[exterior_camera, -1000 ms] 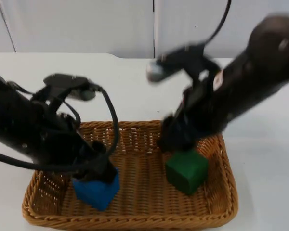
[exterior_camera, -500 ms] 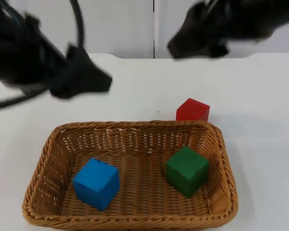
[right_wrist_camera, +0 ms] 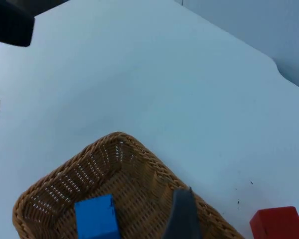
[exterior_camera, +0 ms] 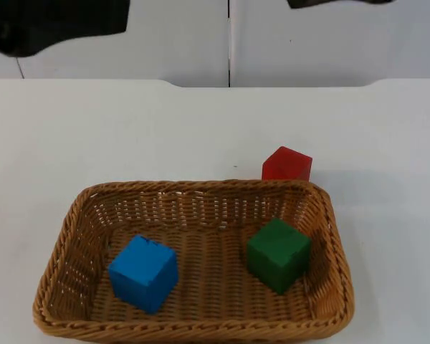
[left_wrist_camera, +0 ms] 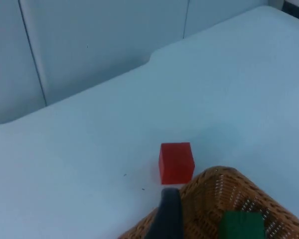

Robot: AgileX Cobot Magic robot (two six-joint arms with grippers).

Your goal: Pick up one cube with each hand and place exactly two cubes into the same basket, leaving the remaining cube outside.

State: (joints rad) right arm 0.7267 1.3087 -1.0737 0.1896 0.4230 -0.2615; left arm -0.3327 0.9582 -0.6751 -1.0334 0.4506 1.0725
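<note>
Seen from the top view, on the white surface point(exterior_camera: 129, 129): one wicker basket point(exterior_camera: 201, 188), near the front edge, long side running left to right.

Inside the basket, two cubes:
- blue cube point(exterior_camera: 143, 272) on the left half of the woven floor, turned slightly, one corner toward the front rim; touching no wall.
- green cube point(exterior_camera: 278, 252) on the right half, also turned, near the right wall (whether touching it, cannot tell). Well apart from the blue one.

Outside the basket: red cube point(exterior_camera: 287, 165), resting on the surface just beyond the far rim, near the far right corner – close beside the wicker, possibly touching; cannot tell which.

Left gripper point(left_wrist_camera: 165, 221): high over the surface, back toward the grey partition wall point(exterior_camera: 172, 36) on the left side. Carrying nothing. Part open. Through the left wrist view, past its black tip: the red cube, a basket corner just beside it, a bit of the green cube within.

Right gripper point(right_wrist_camera: 182, 216): likewise high up and back by the wall, on the right side. Nothing in its grasp. Spread or closed, cannot tell. Through the right wrist view: the basket's end with the blue cube inside, the red cube outside on the surface.
</note>
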